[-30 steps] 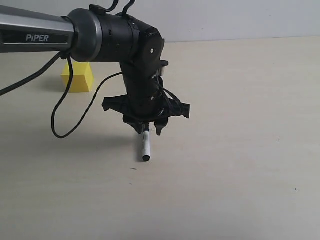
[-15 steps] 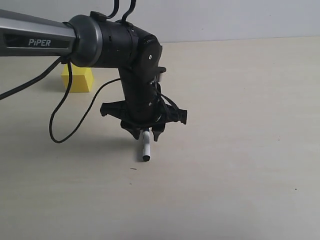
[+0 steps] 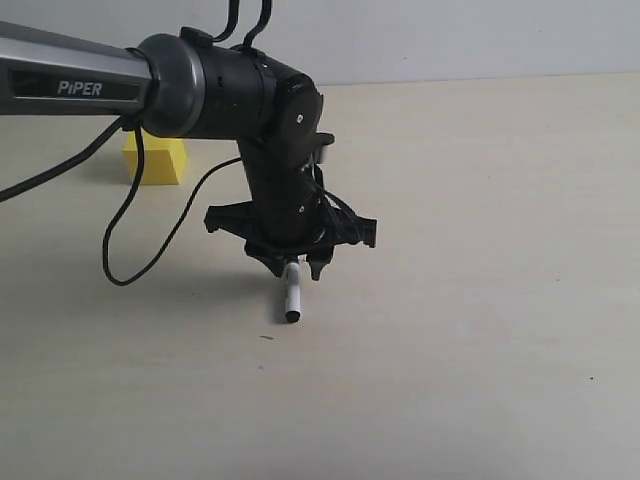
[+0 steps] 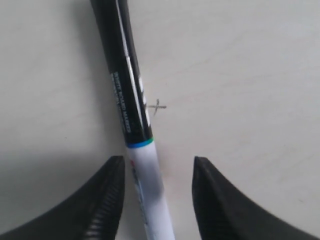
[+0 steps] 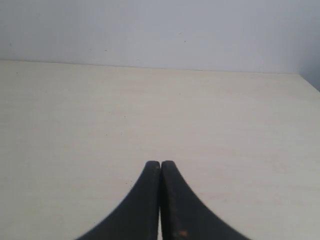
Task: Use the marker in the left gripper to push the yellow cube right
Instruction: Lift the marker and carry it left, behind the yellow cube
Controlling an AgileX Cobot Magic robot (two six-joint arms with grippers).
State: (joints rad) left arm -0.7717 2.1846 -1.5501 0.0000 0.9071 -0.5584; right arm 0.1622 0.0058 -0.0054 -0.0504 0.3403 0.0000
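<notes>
Left gripper [image 3: 297, 268]: low over the table [image 3: 480, 300], pointing down, jaws part open, gripping nothing.

Marker [image 3: 291, 295]: flat on the table between the two fingers [image 4: 105, 200], running near to far, black end nearest. White barrel just beside one finger in the left wrist view, contact not clear; clear gap to the other finger. Black cap stretching away past the fingertips, with a small pencilled cross [image 4: 157, 106] on the table beside it.

Cube [image 3: 155, 162]: on the table far and to the left, well apart from marker and gripper, top edge hidden behind the arm [image 3: 220, 85].

Cable [image 3: 112, 250]: hanging from the arm in a loop, left of the gripper.

Right gripper [image 5: 160, 164]: fingers pressed together, nothing between them, bare table ahead in the right wrist view.

Against one second ago:
- Gripper a little lower, fingertips nearer the table.
- Arm tube also slightly lower in the exterior view.
- Half a second ago gripper a touch further left; now back to the right by a hair.
- Marker in the same spot, same heading.
- Cube in the same spot.
- Jaw spread unchanged.
</notes>
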